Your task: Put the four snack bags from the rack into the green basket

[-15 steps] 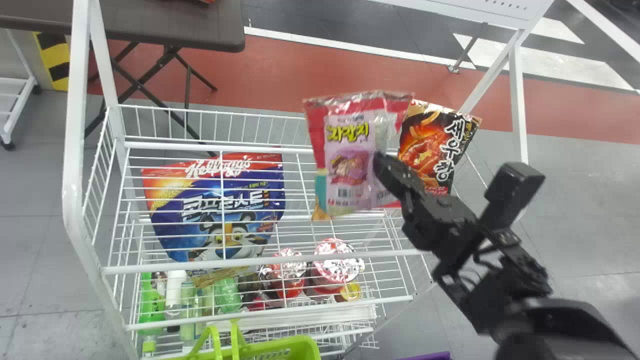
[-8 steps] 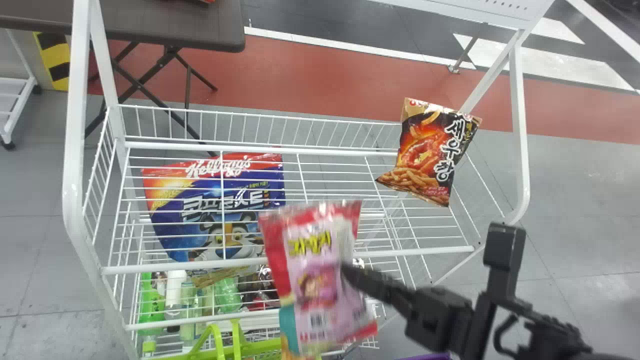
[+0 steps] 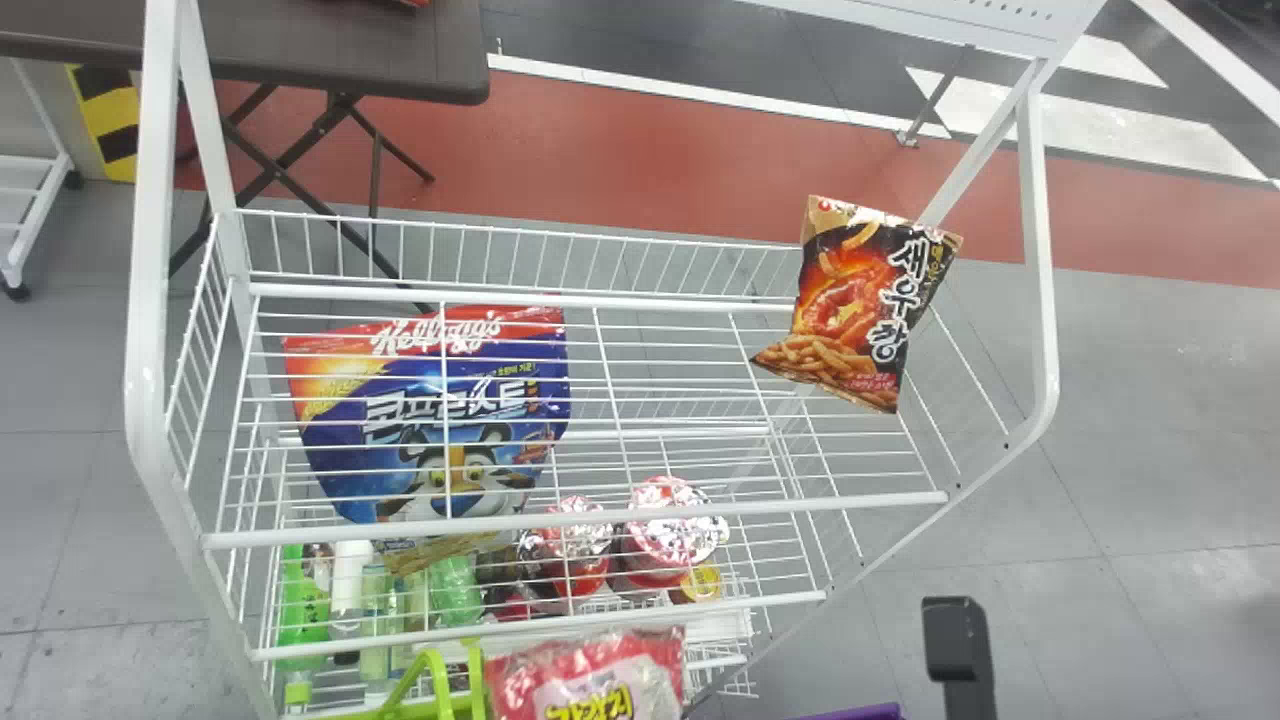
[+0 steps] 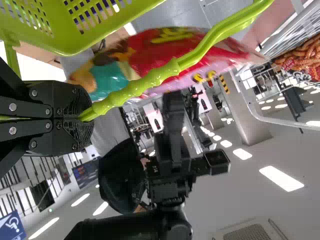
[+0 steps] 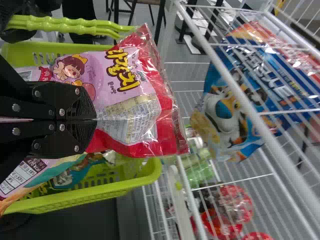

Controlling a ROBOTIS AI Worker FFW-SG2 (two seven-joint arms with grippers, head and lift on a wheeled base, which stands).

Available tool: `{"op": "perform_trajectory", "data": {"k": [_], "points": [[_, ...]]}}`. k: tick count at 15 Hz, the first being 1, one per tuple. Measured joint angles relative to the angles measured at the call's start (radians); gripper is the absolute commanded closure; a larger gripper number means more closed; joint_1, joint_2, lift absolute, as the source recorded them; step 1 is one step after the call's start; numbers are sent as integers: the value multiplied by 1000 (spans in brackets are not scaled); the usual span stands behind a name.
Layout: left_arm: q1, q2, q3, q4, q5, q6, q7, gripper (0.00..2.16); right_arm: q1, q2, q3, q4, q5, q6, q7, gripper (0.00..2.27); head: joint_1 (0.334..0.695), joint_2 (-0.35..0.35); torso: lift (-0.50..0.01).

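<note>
From the head view, I see the pink bag (image 3: pixel 600 685) crimped end forward, near the rack (image 3: pixel 580 522) holding two bags. Left wrist view: my left gripper (image 4: pixel 84 118) clenches the basket handle (image 4: pixel 155 77). Right wrist view: my right gripper (image 5: pixel 91 120) grasps the pink bag, its long axis roughly along the fingers, over the green basket (image 5: pixel 100 191); another bag (image 5: pixel 65 178) lies inside.

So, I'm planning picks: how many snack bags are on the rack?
2: a blue cereal bag in the rack's left half and a black snack bag in its right. More may be hidden lower down.
</note>
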Motion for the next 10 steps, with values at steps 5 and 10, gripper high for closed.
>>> {"op": "perform_trajectory", "data": {"k": [5,10], "points": [[1,-1,0,1,0,-2,-5,1902,0,0,78,60,57,-27,-21,2111,695,-350,-6],[12,0,3,-4,1,-12,-13,1902,-10,-4,186,114,171,-143,-111,2111,695,-350,-6]]}}
